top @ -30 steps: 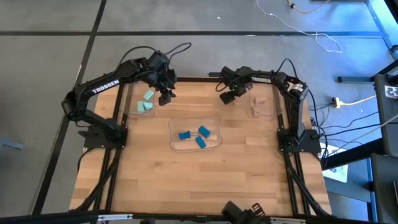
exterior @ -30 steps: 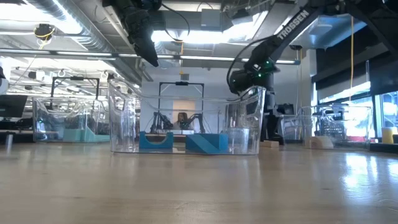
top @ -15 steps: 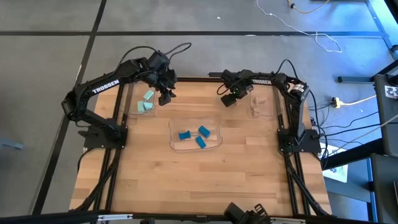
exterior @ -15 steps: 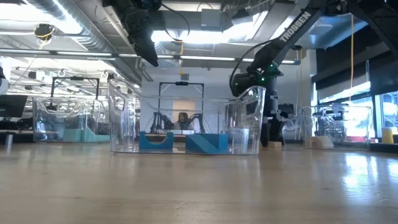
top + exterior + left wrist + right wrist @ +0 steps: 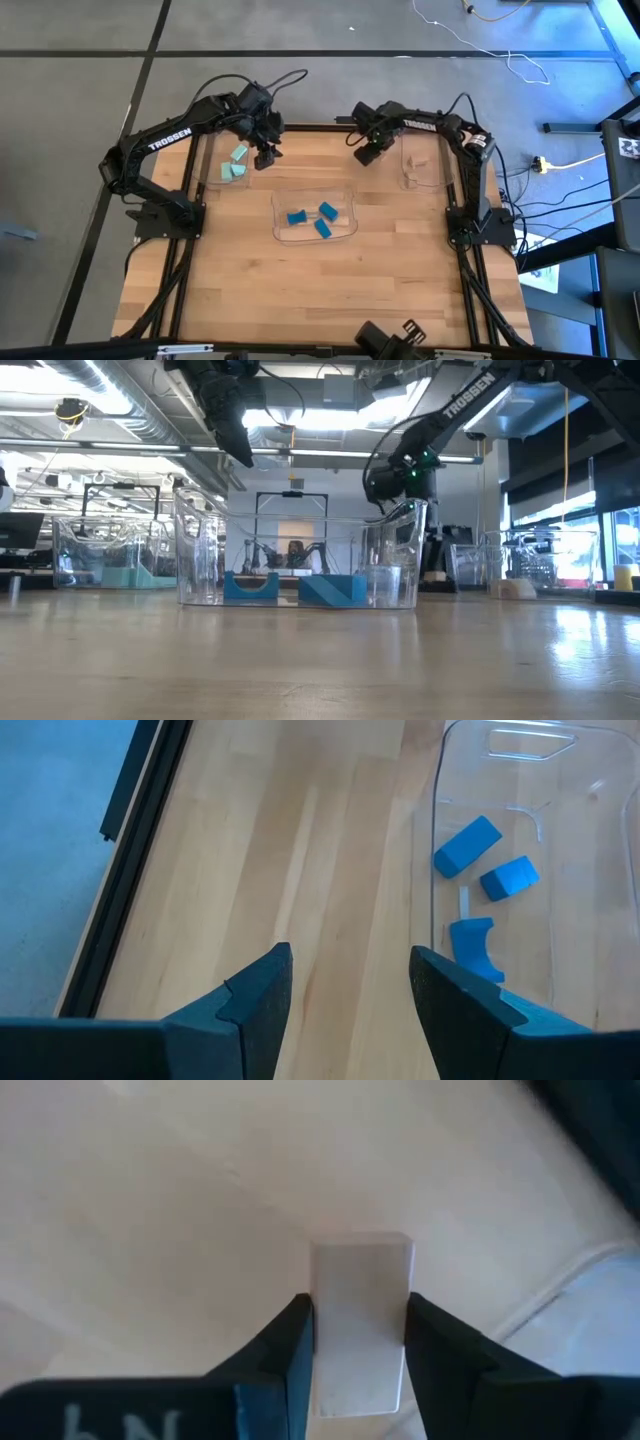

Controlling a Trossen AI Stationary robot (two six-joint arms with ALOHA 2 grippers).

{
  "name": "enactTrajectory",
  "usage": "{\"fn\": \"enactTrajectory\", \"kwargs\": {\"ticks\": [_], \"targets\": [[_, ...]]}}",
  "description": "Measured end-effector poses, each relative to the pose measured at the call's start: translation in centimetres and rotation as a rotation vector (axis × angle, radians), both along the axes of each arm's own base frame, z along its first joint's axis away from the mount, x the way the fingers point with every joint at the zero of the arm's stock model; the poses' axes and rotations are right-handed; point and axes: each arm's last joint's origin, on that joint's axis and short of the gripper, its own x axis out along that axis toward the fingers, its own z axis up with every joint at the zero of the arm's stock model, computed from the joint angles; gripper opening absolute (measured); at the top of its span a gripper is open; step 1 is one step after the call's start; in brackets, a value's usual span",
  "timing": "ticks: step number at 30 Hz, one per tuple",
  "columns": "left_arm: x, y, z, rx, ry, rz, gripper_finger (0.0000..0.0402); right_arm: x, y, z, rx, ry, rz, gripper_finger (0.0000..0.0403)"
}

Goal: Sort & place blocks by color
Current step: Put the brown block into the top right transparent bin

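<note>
A pale wooden block (image 5: 360, 1325) now sits squeezed between the two dark fingers (image 5: 285, 1360) of the right end effector (image 5: 367, 153), both finger faces touching its sides; a second ago those fingers stood wider, so the grip has only just been taken. In the high view this end effector hangs over the far edge of the counter (image 5: 300, 290), just beside the clear tray on the right (image 5: 422, 168), a little nearer the centre than half a second earlier. From overhead the block itself is too small to make out, and whether it is off the wood yet is hard to tell. This looks like the pick-up of a tan piece, with the carry to its tray not yet done; the right tray is probably its home, since the other two colours are already grouped. Three bright blue blocks (image 5: 311, 217) lie in the middle tray (image 5: 345, 195), and the mint blocks (image 5: 235, 165) lie in the left tray (image 5: 208, 170). The left end effector (image 5: 264, 153) has not moved, waiting beside the left tray with its fingers apart and nothing between them.
</note>
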Motion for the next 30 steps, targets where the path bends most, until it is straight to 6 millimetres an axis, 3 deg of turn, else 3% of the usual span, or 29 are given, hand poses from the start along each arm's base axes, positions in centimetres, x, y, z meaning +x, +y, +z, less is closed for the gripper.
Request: {"fn": "enactTrajectory", "kwargs": {"ticks": [18,25,30], "targets": [[-0.1,-0.1,-0.1,0.007,0.015,-0.019,0.0194,-1.0,0.2,10.1,-0.002,0.280,0.132,0.0122],[-0.1,0.0,-0.1,0.008,0.016,-0.018,0.0194,-3.9,2.3,13.3,-0.071,0.242,0.017,0.0122],[-0.1,0.0,-0.1,0.009,0.016,-0.018,0.0194,-7.3,4.6,13.3,-0.072,0.244,-0.111,0.0122]]}}
